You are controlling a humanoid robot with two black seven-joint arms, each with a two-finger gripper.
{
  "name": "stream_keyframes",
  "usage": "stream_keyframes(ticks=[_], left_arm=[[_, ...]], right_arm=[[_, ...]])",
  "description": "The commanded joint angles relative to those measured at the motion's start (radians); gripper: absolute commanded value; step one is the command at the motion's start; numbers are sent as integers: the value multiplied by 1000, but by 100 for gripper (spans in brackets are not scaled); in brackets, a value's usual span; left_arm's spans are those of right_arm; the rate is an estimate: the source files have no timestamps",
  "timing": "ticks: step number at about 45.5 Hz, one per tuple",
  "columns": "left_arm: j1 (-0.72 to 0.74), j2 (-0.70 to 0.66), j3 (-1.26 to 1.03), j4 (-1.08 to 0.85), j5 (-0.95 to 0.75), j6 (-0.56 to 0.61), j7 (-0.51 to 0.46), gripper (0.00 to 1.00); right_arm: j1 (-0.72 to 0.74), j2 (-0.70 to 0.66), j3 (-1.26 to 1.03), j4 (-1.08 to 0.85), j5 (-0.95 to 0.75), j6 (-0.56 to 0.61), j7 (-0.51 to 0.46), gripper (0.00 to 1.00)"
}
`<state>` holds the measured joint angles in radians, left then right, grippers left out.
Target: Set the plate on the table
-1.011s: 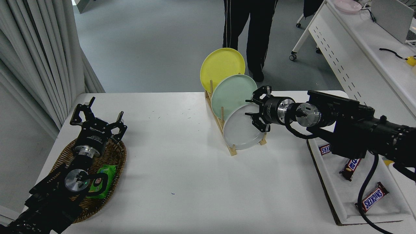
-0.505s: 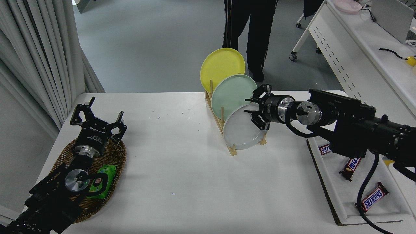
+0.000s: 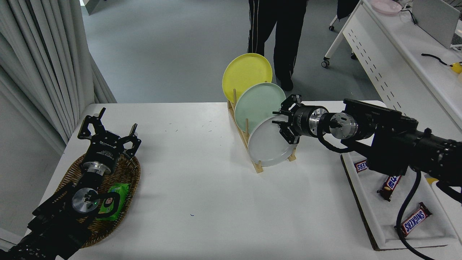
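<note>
The pale grey plate [image 3: 265,146] stands on edge in the front slot of a wooden rack [image 3: 258,167] on the white table [image 3: 202,195]. A mint green plate [image 3: 258,103] and a yellow plate [image 3: 245,74] stand behind it. My right gripper [image 3: 287,121] reaches in from the right, level with the grey plate's upper right rim. It is mostly closed, with its fingers on either side of the rim. My left gripper [image 3: 108,126] is open and parked at the lower left over a wicker basket [image 3: 126,173].
A green packet [image 3: 113,198] lies in the basket. A white tray [image 3: 379,216] with Snickers bars [image 3: 411,222] sits at the right under my right arm. A person [image 3: 276,32] stands behind the rack. A white perforated-panel desk [image 3: 382,61] stands at the far right.
My right gripper has closed further at the grey plate's upper right rim. The plate and the left arm have not moved.
</note>
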<state>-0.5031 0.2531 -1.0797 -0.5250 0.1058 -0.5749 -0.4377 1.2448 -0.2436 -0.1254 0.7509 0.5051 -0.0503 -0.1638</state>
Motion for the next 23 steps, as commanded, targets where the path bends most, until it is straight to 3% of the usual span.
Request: stream_keyframes(ticks=[1, 23], left_arm=[[0, 0, 0, 0, 0, 0, -1, 100], [0, 0, 0, 0, 0, 0, -1, 100]], right_arm=[[-2, 1, 13, -2, 0, -2, 0, 23], [-8, 3, 16, -10, 0, -2, 0, 17]])
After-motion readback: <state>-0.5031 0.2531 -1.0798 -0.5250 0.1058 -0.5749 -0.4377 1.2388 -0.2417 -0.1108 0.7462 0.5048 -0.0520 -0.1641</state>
